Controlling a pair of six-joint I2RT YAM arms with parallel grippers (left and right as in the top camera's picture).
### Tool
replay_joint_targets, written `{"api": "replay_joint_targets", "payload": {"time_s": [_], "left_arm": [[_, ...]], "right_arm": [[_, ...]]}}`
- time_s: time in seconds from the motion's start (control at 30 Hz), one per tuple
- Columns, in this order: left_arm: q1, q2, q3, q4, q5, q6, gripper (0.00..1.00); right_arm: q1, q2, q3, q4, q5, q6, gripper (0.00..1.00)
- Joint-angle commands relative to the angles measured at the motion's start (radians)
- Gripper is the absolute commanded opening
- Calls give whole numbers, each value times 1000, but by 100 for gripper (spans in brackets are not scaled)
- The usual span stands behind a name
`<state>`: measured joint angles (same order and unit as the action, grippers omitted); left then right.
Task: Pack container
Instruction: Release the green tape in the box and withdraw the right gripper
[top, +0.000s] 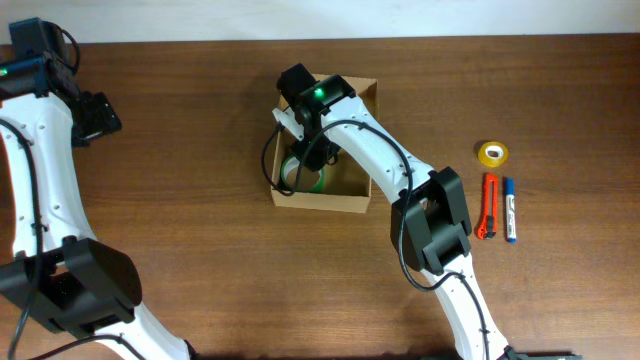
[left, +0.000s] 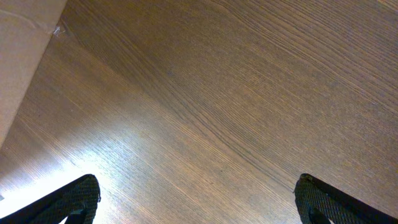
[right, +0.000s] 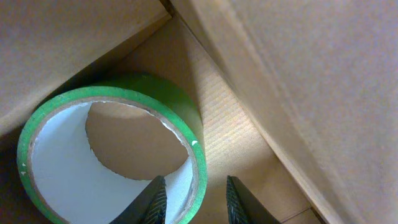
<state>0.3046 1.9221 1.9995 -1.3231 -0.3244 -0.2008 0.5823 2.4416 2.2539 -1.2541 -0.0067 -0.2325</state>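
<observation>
Inside the container (top: 322, 201), mid-desk toward the far edge, the right gripper (right: 196, 186) stands slightly parted astride a green tape roll (right: 180, 102), seemingly the drop-off step. The left gripper (left: 198, 199) hangs wide open over bare desk. The next move calls for a straight lift clear of the roll, then the yellow tape (top: 491, 153) by the right edge.

The black fingers (right: 154, 204) of the right gripper (right: 193, 202) straddle a tape roll (right: 112, 155), bright green outside and white inside. Around it, the container (right: 298, 93) is plain tan (floor faintly ribbed). Well to that gripper's right lie a yellow roll (top: 491, 153), an orange-red cutter (top: 489, 205) and a seemingly blue-and-white pen (top: 510, 210) on the dark brown woodgrain table (top: 180, 150).
</observation>
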Motion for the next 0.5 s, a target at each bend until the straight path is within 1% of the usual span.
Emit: {"api": "replay_joint_targets", "payload": {"time_s": [0.0,0.23,0.33,0.4,0.47], "left_arm": [[6,-30,-5,0,4,16,100],[6,-30,-5,0,4,16,100],[6,-30,-5,0,4,16,100],[6,-30,-5,0,4,16,100],[6,-30,-5,0,4,16,100]], "right_arm": [[0,4,0,2,-12,6,32],[0,-1,35,-29,-12,6,31],[0,-6,111,-81,-12,7,33],[0,-13,215,-139,-9,6,38],[0,-23,295,-177,2,6,39]]}}
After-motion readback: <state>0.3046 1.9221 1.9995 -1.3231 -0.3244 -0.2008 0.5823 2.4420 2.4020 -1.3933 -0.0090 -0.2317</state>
